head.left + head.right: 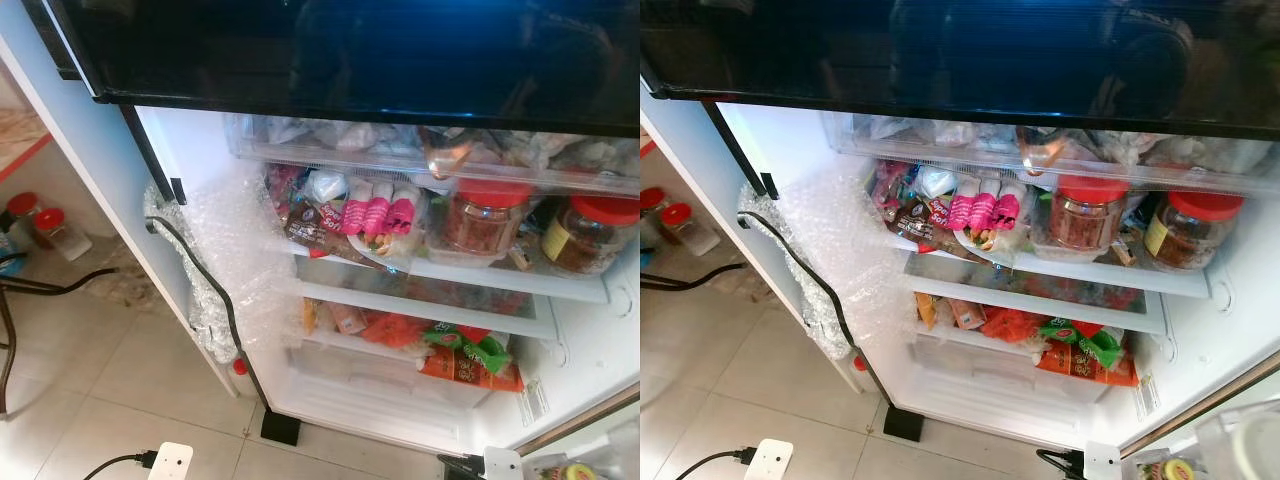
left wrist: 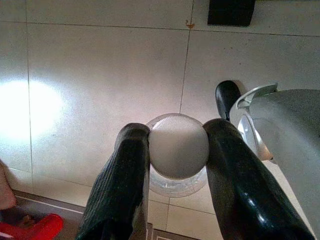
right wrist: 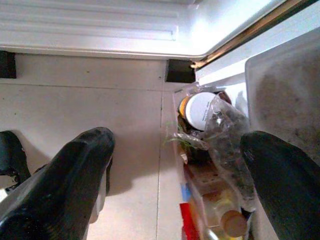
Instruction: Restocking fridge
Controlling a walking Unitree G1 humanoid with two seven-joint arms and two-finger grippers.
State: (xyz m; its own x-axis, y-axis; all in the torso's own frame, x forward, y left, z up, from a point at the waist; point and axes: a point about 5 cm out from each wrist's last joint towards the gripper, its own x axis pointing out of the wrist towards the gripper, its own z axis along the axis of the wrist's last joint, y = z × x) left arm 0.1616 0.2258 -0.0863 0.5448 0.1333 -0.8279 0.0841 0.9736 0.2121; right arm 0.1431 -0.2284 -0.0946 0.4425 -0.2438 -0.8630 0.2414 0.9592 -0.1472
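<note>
Two red-lidded jars [image 1: 487, 215] of brown contents face you on the upper shelf of the open fridge [image 1: 590, 350] in the left eye view, with three pink-wrapped rolls [image 1: 377, 214] on a plate beside them and crumpled snack packets to their left. Above runs a clear drawer front, frosted and full of bagged items. Below, a glass shelf carries orange and green foil packets [image 1: 465, 360]. Bubble wrap [image 1: 215, 270] lines the fridge's left wall, crossed by a black cable. Above the tiled floor is the white camera on your left wrist.

From the right eye view you get the same shelves, with a round-lidded container [image 1: 1180, 470] at the door's foot.

Look at the left wrist view: your left gripper [image 2: 177, 150] is clamped on a clear plastic jar with white lid [image 2: 178, 152], the ribbed black fingers [image 2: 125, 185] pressing both sides of the smooth round lid, above pale glossy tiles.

Your right gripper [image 3: 175, 170] in the right wrist view is spread wide, holding nothing, over the floor beside the door bin [image 3: 260, 75], where a white-lidded tub [image 3: 200, 110], crinkled clear bags and a cork-stoppered bottle [image 3: 232, 222] sit.
</note>
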